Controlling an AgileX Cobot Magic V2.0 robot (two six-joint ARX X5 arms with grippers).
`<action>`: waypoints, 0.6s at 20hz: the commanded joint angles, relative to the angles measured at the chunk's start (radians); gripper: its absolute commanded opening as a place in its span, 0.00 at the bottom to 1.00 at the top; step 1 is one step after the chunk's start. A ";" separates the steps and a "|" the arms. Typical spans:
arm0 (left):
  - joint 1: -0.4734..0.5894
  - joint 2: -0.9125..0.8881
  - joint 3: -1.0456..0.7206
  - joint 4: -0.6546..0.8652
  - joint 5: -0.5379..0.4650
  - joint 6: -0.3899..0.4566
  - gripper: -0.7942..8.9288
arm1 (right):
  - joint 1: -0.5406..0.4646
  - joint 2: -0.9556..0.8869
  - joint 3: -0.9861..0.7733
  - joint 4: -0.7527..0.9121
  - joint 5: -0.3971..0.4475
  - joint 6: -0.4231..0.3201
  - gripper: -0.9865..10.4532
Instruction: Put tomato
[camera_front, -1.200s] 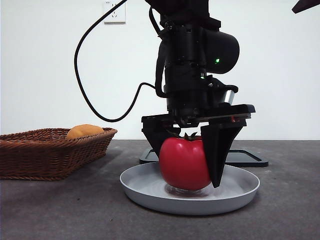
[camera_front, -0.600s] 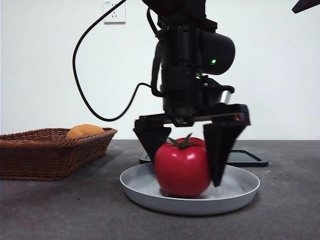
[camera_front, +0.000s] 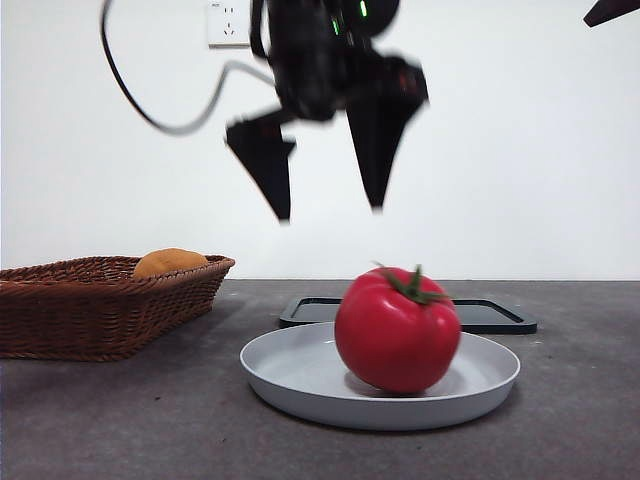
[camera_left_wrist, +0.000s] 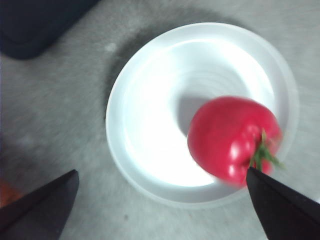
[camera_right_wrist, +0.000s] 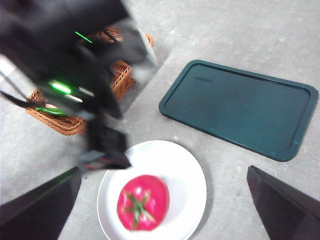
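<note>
The red tomato (camera_front: 397, 330) with a green stem rests on the grey-white plate (camera_front: 300, 385), leaning with its stem tipped to the right. My left gripper (camera_front: 330, 212) hangs open well above the plate, blurred by motion, with nothing between its fingers. The left wrist view looks down on the tomato (camera_left_wrist: 232, 137) near one side of the plate (camera_left_wrist: 160, 100), far below my left gripper (camera_left_wrist: 161, 171). From higher up, my open right gripper (camera_right_wrist: 164, 169) looks down on the tomato (camera_right_wrist: 142, 201), the plate (camera_right_wrist: 185, 175) and the left arm; it shows as a black tip (camera_front: 612, 10).
A wicker basket (camera_front: 100, 300) holding an orange-yellow bun (camera_front: 168, 262) stands at the left. A dark green tray (camera_front: 500, 315) lies flat behind the plate. A black cable loops from the left arm in front of the white wall.
The left gripper has let go of the tomato and risen well above the plate. The tomato has shifted a little to the right and leans to that side.
</note>
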 joint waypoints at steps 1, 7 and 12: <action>0.004 -0.075 0.029 -0.036 0.004 0.024 0.82 | 0.005 0.008 0.021 0.011 0.003 -0.002 0.71; 0.056 -0.270 -0.006 -0.037 0.004 0.023 0.82 | 0.005 0.008 0.021 0.011 0.003 -0.002 0.71; 0.101 -0.501 -0.279 0.074 0.004 0.031 0.82 | 0.005 0.008 0.021 0.011 0.003 -0.002 0.71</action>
